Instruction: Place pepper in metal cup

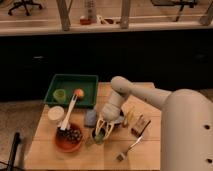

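Jaws: spread open. Gripper [102, 131] points more level than down, low over the table [145, 157], just right of the terracotta bowl [59, 145]. Green pepper [99, 136] sits at its tips.

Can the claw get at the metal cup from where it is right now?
Probably yes: the claw hangs right over the metal cup, beside the terracotta bowl, with nothing visible between claw and cup.

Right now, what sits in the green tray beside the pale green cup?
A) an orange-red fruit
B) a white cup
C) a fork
A: the orange-red fruit lies in the green tray; the end effector is low over the table, right of the terracotta bowl.
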